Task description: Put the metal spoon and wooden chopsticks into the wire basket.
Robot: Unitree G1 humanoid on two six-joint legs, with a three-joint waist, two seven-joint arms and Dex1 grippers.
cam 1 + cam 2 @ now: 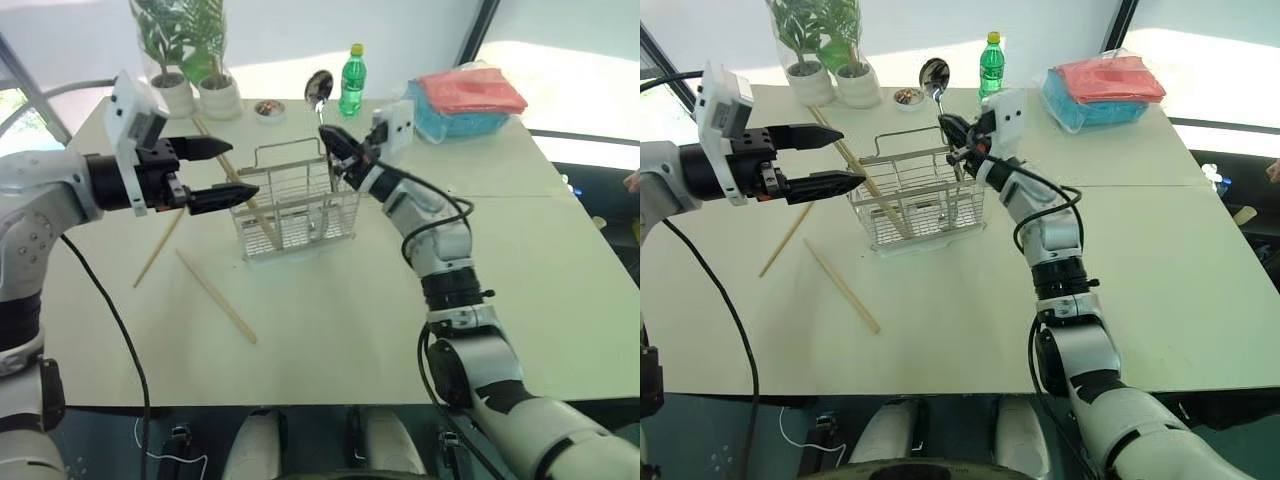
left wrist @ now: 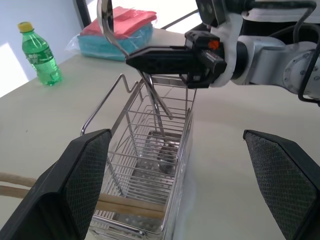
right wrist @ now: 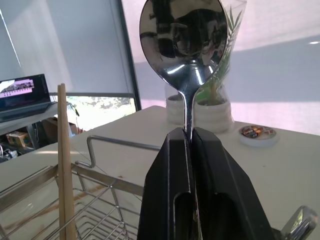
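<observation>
The wire basket [image 1: 296,208] stands mid-table. My right gripper [image 1: 331,141] is over its right end, shut on the metal spoon [image 1: 318,86]. The spoon's bowl is up and its thin handle [image 2: 159,107] reaches down into the basket. In the right wrist view the pads [image 3: 170,165] pinch the neck just under the bowl [image 3: 182,40]. Two of the wooden chopsticks [image 1: 262,222] lean inside the basket's left end, sticking out toward the plants. Two more chopsticks [image 1: 215,295] [image 1: 160,247] lie on the table left of the basket. My left gripper [image 1: 243,168] hovers open by the basket's left end, holding nothing.
At the table's far side stand a green bottle [image 1: 351,82], two potted plants [image 1: 185,60] and a small dish [image 1: 268,108]. A blue and red bundle in plastic [image 1: 465,100] lies at the back right. The table's front edge [image 1: 300,405] runs close to me.
</observation>
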